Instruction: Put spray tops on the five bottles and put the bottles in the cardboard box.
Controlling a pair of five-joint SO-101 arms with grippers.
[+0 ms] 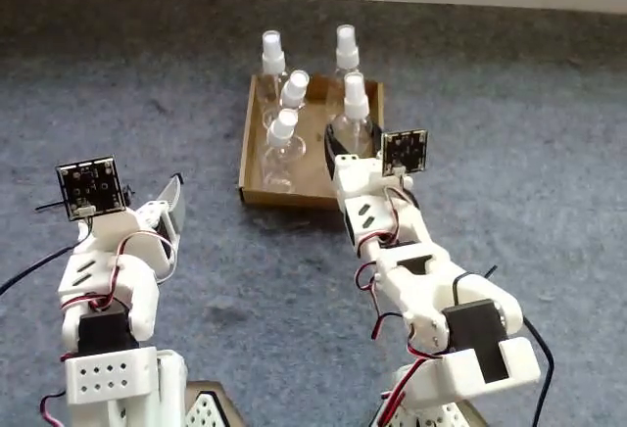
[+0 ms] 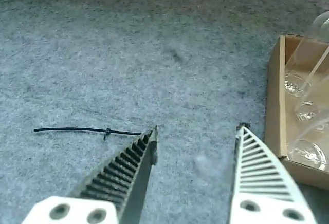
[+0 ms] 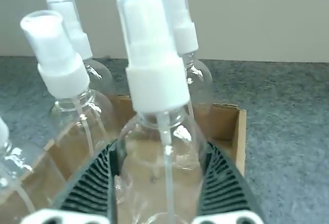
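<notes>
Right gripper (image 3: 160,149) clamped on bottle (image 3: 154,80) at cardboard box (image 3: 232,126); left gripper (image 2: 198,131) apart above carpet (image 2: 154,54). I worry: jaws opening unevenly tip bottle onto neighbour bottle (image 3: 77,111).

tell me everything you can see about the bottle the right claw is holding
The clear round-bodied bottle stands upright between the black ribbed fingers of the right claw, which close on its two sides. It wears a white spray top under a clear cap, and a thin tube runs down inside; it looks empty. It is inside the shallow brown cardboard box, at its right side.
</notes>
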